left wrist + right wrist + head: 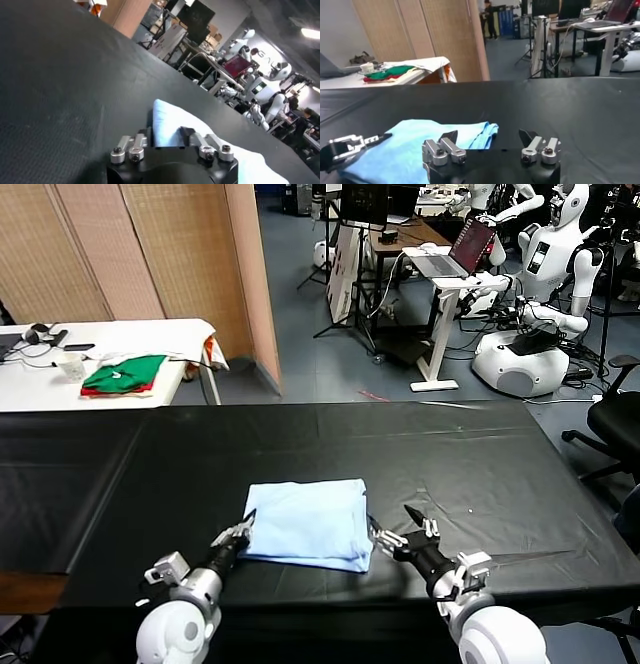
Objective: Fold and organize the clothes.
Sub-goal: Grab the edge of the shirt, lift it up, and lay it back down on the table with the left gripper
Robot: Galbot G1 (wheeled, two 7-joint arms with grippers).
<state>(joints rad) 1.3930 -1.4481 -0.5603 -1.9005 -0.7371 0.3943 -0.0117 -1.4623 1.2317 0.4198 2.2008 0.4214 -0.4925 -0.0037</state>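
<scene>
The clothes are one pale blue T-shirt (310, 522), folded into a rough rectangle on the black table (470, 454), close to its near edge. My left gripper (247, 521) sits at the shirt's near left corner, its fingers drawn in on the fabric edge. In the left wrist view the shirt (167, 114) runs between the fingers of the left gripper (169, 134). My right gripper (392, 522) stands open just off the shirt's near right corner, holding nothing. The right wrist view has the shirt (420, 136) ahead of the right gripper (487, 135), beside one fingertip (449, 136).
A white side table (150, 334) at the back left carries a green and red garment pile (125, 374) and a cup (70, 365). A folding screen (150, 254) stands behind it. Other robots (545, 274), a laptop stand and an office chair (615, 424) are at the back right.
</scene>
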